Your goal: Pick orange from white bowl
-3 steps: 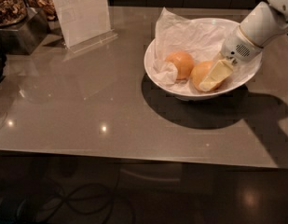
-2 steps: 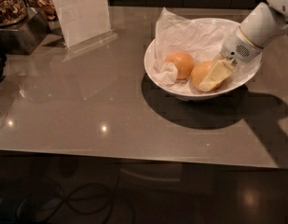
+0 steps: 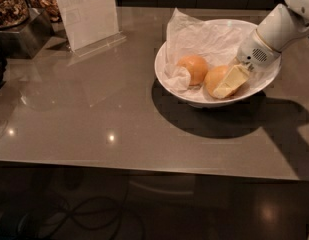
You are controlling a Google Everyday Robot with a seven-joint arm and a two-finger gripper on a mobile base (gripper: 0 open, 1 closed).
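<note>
At the far left, at the back of the grey table (image 3: 94,114), I saw a clear jar (image 3: 24,34) with brown bits in it. I could not tell what they were. Next to it stood a clear stand (image 3: 86,16) with a white sheet inside. Under the table, a dark cable (image 3: 94,216) lay on the floor.

To the right of the middle sat the white bowl (image 3: 166,84). It had crumpled white paper (image 3: 204,34) inside, which stuck up over the back rim. Two fruits lay side by side in the bowl. The left one was the redder orange (image 3: 194,68), and it touched a fold of the paper. Just to its right was the orange (image 3: 214,77), more yellow, low in the bowl near the front wall.

The gripper (image 3: 230,82) was down in the bowl, right against the right side of that orange and covering part of it. I could not tell how far open the pincer was, or if it had hold of the fruit. The white arm (image 3: 276,29) came in from the top right corner and slanted down to the bowl.
</note>
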